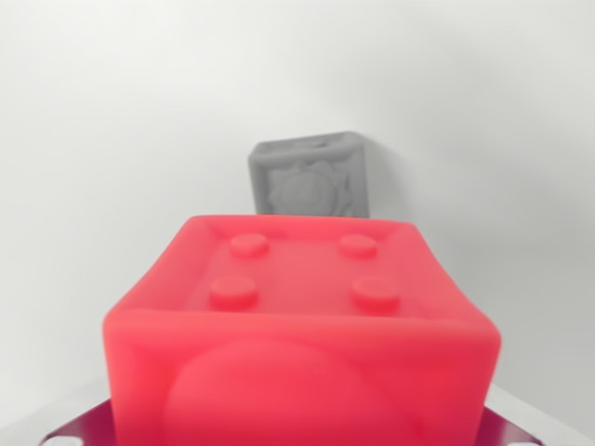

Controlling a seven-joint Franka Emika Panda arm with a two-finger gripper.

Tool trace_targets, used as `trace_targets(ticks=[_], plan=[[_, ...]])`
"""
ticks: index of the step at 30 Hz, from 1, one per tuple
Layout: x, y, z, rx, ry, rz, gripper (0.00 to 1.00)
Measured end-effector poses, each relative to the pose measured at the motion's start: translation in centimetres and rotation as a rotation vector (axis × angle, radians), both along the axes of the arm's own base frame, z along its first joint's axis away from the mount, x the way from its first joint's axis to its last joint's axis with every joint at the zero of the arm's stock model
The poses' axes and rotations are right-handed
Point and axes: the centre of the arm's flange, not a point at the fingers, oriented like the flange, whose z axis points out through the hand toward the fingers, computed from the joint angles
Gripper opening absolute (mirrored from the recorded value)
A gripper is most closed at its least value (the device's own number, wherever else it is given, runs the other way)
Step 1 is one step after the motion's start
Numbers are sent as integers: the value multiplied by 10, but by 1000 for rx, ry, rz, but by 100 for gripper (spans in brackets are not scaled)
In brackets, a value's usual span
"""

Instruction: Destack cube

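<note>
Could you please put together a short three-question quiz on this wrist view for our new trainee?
1. True or false: the red cube has four round studs on its top face.
2. Which object lies farther from the camera? A) the red cube B) the grey cube C) a blue ball
3. Fill in: the grey cube rests on a plain ______ surface.

Key
1. True. Four studs show in a square pattern.
2. B. The grey cube sits behind the red one, partly hidden by it, with an embossed pattern on its front face.
3. White. The gripper fingers can be made out in this view.
</note>
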Motion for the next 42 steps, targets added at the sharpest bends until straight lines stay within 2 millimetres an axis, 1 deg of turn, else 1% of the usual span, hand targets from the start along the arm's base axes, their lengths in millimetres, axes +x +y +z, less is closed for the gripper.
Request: trace_targets(ticks=[42], plan=[[-18, 6, -3, -1, 1, -288, 0]])
